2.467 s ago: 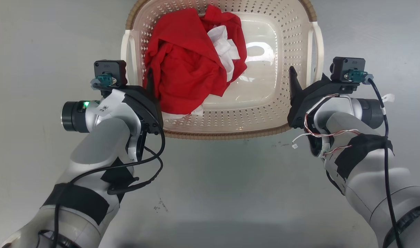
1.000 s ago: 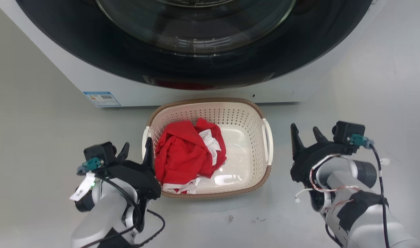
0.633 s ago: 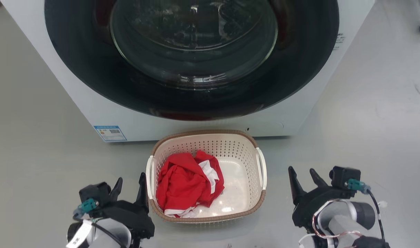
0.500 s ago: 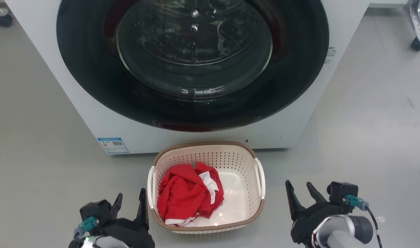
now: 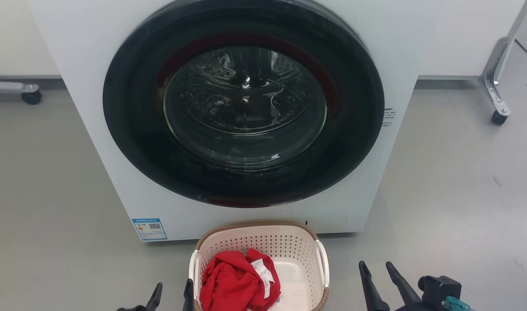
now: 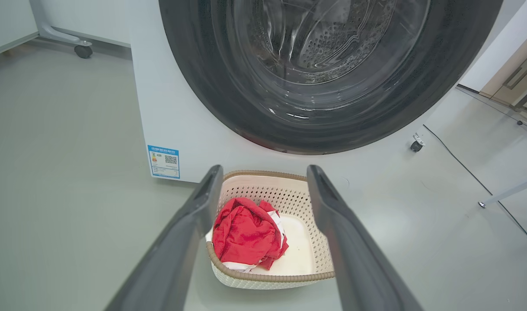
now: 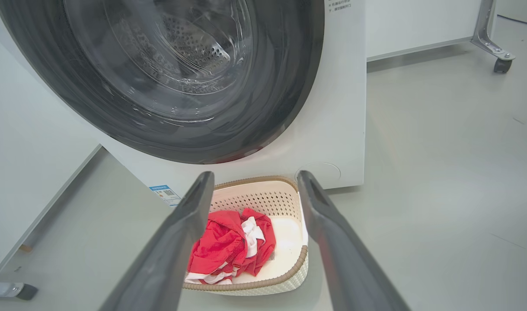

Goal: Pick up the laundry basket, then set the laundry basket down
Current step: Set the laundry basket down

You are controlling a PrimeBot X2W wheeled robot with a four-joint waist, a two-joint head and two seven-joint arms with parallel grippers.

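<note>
Between the two grippers, a little ahead of their fingertips, the laundry basket (image 5: 263,242) sits on the grey floor (image 5: 440,194). Its far side is just beside the foot of the washing machine (image 5: 395,52). Inside the basket, on the side nearer the left gripper (image 5: 173,291), lies a bunch of red clothes (image 5: 235,283) with some white cloth (image 5: 262,276) tucked in. On the side nearer the right gripper (image 5: 375,276), the cream bottom shows. Both grippers have their fingers spread apart and hold nothing. The left gripper is near the basket's left handle (image 5: 193,268). The right gripper is farther from the right handle (image 5: 322,268).

A short while ago both grippers were right at the handles, one on each side. Now they have come away from them. The head camera has tipped up, so the machine's round door (image 5: 244,103) shows. The basket has stayed on the floor.
</note>
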